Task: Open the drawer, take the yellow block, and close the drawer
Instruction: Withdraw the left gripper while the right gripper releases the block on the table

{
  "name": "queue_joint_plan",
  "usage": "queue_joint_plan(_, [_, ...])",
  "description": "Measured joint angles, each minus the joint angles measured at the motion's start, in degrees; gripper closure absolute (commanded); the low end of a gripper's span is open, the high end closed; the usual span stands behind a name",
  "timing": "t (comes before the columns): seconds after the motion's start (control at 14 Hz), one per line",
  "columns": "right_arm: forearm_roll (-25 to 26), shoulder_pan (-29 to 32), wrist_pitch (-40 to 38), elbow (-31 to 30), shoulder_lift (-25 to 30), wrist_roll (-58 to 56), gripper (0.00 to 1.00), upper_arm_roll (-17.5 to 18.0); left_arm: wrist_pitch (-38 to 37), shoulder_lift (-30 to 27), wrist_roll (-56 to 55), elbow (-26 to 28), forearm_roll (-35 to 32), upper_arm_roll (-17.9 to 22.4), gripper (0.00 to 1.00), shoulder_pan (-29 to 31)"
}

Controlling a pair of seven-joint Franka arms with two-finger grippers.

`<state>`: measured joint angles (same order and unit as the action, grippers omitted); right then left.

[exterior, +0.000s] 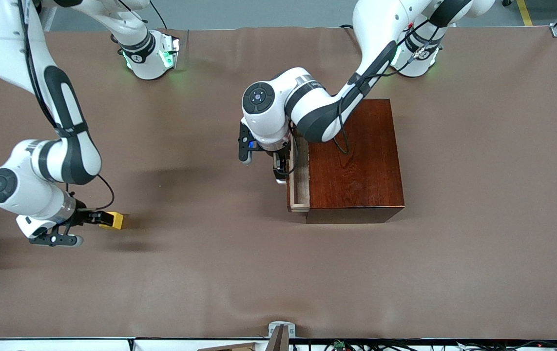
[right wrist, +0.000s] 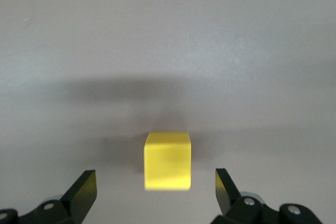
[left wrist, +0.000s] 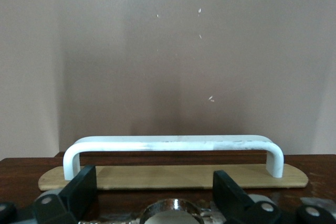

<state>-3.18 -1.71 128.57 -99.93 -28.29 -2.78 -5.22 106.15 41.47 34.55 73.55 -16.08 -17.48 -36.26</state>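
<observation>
With the yellow block (exterior: 114,220) set on the table toward the right arm's end, the right gripper (right wrist: 156,192) is open well above it. The left gripper (left wrist: 155,190), jaws spread and empty, faces the handle (left wrist: 173,144) of the part-open drawer (exterior: 298,175), whose long axis crosses the jaws.

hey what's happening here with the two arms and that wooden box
The right gripper is open over the yellow block, which sits free on the table toward the right arm's end, so the block is already out. The left gripper is at the white handle of the drawer, fingers open on either side. The drawer is only slightly open from the mahogany box, so closing it is what remains.
</observation>
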Motion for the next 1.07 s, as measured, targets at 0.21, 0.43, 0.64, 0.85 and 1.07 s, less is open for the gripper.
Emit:
queue_joint_plan(0.21, [0.0,-0.7,-8.0,0.3,6.4,0.0,0.0,0.3,-2.0,-0.6,0.0,0.0,-0.2,0.4,0.0,0.1])
queue_joint_plan(0.43, [0.0,-0.6,-16.3,0.3,13.9,0.0,0.0,0.1,-4.9,-1.3,0.0,0.1,-0.2,1.4,0.0,0.2])
queue_joint_plan(0.64, [0.1,-0.6,-22.3,0.3,20.8,0.0,0.0,0.0,-6.7,-1.6,0.0,0.1,-0.2,1.5,0.0,0.3])
queue_joint_plan(0.85, [0.1,-0.6,-28.7,0.3,26.7,0.1,0.0,0.1,-7.8,-1.6,0.1,0.2,-0.3,1.7,0.0,0.3])
queue_joint_plan(1.07, [1.0,-0.6,-34.2,1.1,29.3,1.4,0.0,0.2,-9.3,-1.6,0.2,0.2,-0.4,1.9,0.0,0.3])
